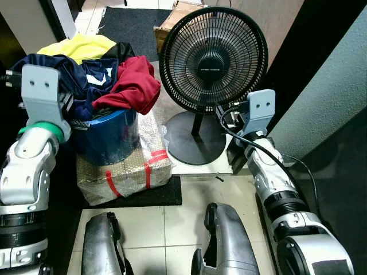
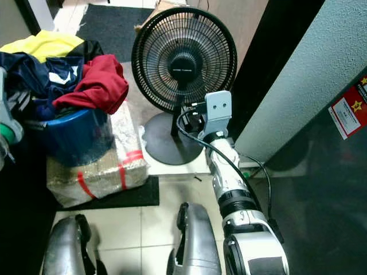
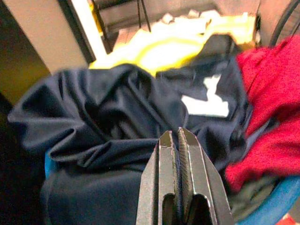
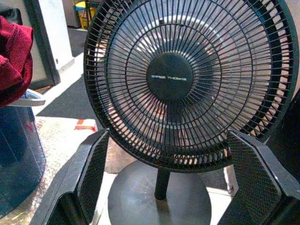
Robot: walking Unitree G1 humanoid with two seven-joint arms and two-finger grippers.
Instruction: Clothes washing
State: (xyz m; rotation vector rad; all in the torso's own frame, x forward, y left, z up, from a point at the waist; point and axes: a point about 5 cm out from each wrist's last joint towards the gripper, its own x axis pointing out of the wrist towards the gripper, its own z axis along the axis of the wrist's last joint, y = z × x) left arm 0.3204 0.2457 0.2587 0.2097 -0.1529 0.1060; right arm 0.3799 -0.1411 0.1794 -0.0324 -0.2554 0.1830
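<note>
Jaws: left gripper (image 3: 178, 140) pressed together, empty; right gripper (image 4: 171, 180) spread wide. The clothes (image 1: 86, 74) look soft, light — pinch a raised fold (navy seems nearest).

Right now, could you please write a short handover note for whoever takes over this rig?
Left gripper: fingers shut, empty, hovering just over the navy garment.
Right gripper: fingers open, empty, pointed at the black fan, which stands beside the laundry.
Blue basket sits on a wrapped box, piled with the navy garment, a red garment and a yellow one.
Done: nothing lifted yet.
Left: open the left fingers, grasp clothes, carry them to the washer.
</note>
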